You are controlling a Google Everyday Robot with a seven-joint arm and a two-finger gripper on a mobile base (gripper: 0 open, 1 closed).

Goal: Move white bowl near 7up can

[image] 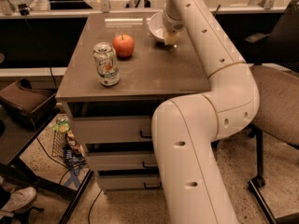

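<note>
Hand (pixel 171 35) at white bowl (pixel 156 27) rim, whether gripping cannot tell; 7up can (pixel 106 64) well apart.

Shining softly across a smooth, satin brown desk (pixel 154 73).
Showing a glossy white bowl (pixel 156 26) at the far edge, the pale plastic-looking hand (pixel 171 37) sitting at its near rim; catching light on the shiny metal 7up can (pixel 106 64) and waxy apple (pixel 124 45); wearing smooth cream plastic along the arm (pixel 219 78); looking matt and woven on the chair seat (pixel 275 106).
</note>
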